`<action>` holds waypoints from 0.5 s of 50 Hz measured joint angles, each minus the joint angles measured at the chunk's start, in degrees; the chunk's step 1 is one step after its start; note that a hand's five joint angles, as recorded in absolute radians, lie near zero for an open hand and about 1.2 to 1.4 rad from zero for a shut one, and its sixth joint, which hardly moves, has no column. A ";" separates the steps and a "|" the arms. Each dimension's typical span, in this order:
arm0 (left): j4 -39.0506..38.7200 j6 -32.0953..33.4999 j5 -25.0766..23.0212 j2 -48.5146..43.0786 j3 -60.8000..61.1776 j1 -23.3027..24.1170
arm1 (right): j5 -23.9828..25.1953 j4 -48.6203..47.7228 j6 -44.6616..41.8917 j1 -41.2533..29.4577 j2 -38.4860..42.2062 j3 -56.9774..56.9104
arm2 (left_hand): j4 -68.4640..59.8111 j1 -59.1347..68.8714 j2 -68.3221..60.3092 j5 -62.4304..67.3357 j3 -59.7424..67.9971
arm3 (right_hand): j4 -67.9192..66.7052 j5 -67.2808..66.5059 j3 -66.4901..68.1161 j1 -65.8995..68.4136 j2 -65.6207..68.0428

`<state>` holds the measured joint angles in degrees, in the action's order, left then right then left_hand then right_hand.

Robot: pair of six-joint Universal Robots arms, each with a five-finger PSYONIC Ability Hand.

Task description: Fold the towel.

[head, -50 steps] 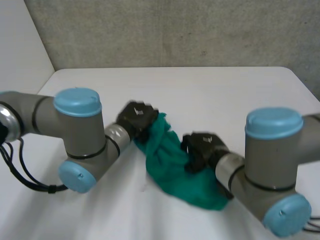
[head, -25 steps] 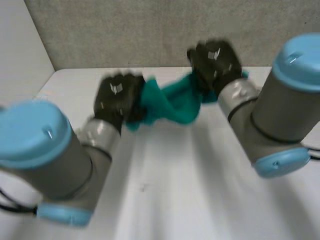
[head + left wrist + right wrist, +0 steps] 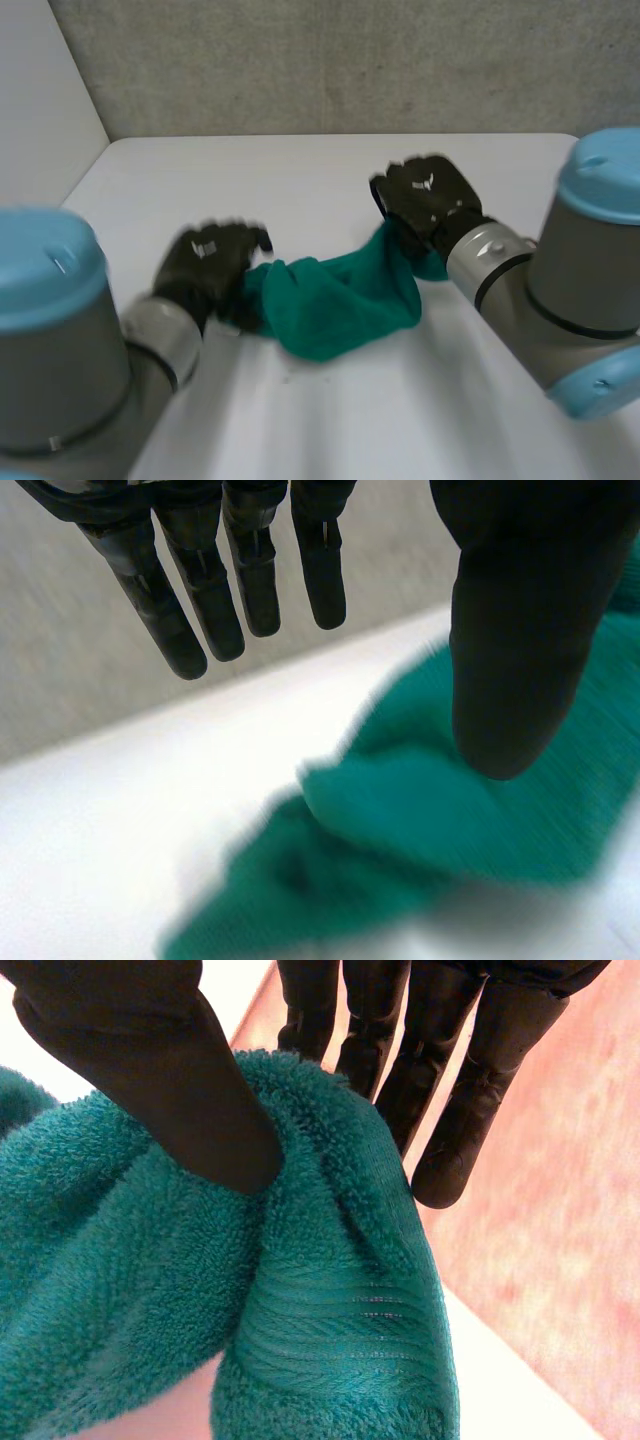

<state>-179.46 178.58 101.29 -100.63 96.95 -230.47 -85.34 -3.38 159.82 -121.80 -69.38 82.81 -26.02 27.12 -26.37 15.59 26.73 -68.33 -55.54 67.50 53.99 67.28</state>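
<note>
Towel (image 3: 335, 305): I count one, bunched mid-frame, sagging onto the table (image 3: 300, 175).
Left hand (image 3: 207, 262): fingers straight, spread, at its left end.
Right hand (image 3: 430, 200): thumb and fingers pinch its right end.

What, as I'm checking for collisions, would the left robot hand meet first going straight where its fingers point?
Likely bare table, then the grey wall; the left robot hand points its fingers past the towel, which lies by its thumb. Depth is unclear.

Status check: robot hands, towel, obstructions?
Left robot hand open at one end of towel. Right robot hand pinches other end. Towel bunched, not folded. Nothing in the way.
</note>
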 measured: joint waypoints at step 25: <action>13.11 12.60 -36.03 -24.91 -24.73 -12.23 | 9.60 -4.25 -0.42 0.43 -16.61 4.44 | -27.50 28.90 -28.11 27.41 27.65 | 0.00 -0.01 0.21 0.00 0.00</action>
<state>-166.35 191.18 65.26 -125.54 72.22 -242.69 -75.74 -7.63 159.40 -121.37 -85.99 87.25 -53.51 56.02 -54.48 43.00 54.39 -68.33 -55.56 67.71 53.99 67.28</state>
